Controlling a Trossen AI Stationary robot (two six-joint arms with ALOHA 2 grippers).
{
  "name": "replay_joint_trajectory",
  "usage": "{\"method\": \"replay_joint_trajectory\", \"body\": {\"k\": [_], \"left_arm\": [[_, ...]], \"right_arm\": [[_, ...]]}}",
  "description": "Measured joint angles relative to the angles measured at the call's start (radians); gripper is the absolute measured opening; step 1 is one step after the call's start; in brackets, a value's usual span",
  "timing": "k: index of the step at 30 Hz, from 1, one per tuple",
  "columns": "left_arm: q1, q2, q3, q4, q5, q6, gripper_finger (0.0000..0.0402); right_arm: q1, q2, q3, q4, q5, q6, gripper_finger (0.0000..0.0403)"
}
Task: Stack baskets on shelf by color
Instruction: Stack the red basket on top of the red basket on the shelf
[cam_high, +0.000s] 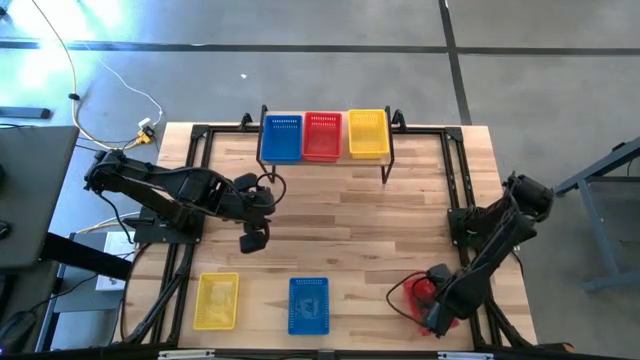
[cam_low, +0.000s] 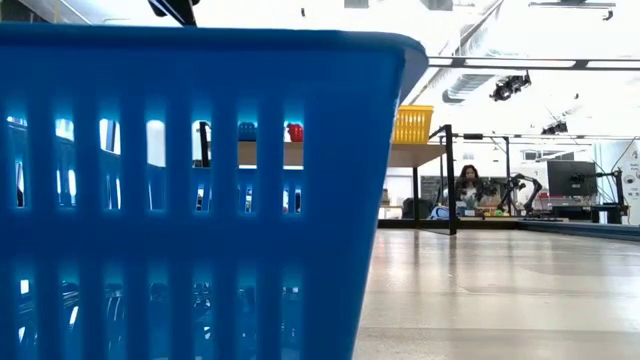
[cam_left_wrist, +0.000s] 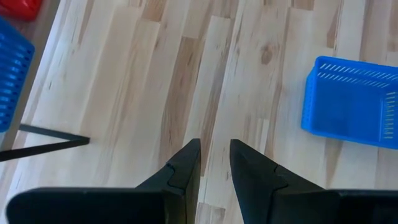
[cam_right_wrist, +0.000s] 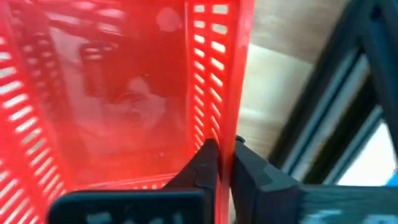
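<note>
Pale butcher-block wooden tabletop (cam_high: 340, 215): smooth planks, soft satin sheen, visible grain and knots. Low light-wood shelf (cam_high: 325, 158) on thin matt black metal legs. Red slotted plastic basket (cam_right_wrist: 124, 93): glossy, translucent, thin-walled. Blue slotted plastic basket (cam_left_wrist: 351, 102): smooth, slightly shiny. Yellow mesh plastic basket (cam_high: 216, 300): same moulded finish. Dark fingers (cam_left_wrist: 186, 165) of left gripper (cam_left_wrist: 214, 152): matt, hard plastic look.
</note>
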Motion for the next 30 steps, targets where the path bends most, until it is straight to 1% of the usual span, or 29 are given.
{"method": "replay_joint_trajectory", "body": {"k": [3,9,11,19,24,27,30], "left_arm": [[0.000,0.000,0.000,0.030,0.000,0.000,0.0076],[0.000,0.000,0.000,0.115,0.016,0.000,0.0076],[0.000,0.000,0.000,0.130,0.016,0.000,0.0076],[0.001,0.000,0.000,0.155,0.025,-0.052,0.0078],[0.008,0.000,0.000,0.171,0.091,-0.060,0.0104],[0.008,0.000,0.000,0.211,0.098,-0.060,0.0125],[-0.001,0.000,0.000,0.269,0.104,-0.037,0.0137]], "right_arm": [[-0.031,0.000,0.021,-0.006,0.050,-0.014,0.0012],[-0.097,0.000,0.117,-0.077,0.251,-0.052,0.0003],[-0.121,0.000,0.156,-0.116,0.318,-0.085,0.0002],[-0.218,0.001,0.323,-0.261,0.514,-0.244,0.0001],[-0.291,0.001,0.408,-0.323,0.632,-0.342,0.0001],[-0.343,0.001,0.451,-0.321,0.714,-0.412,0.0001],[-0.393,0.001,0.474,-0.296,0.774,-0.470,0.0000]]}}
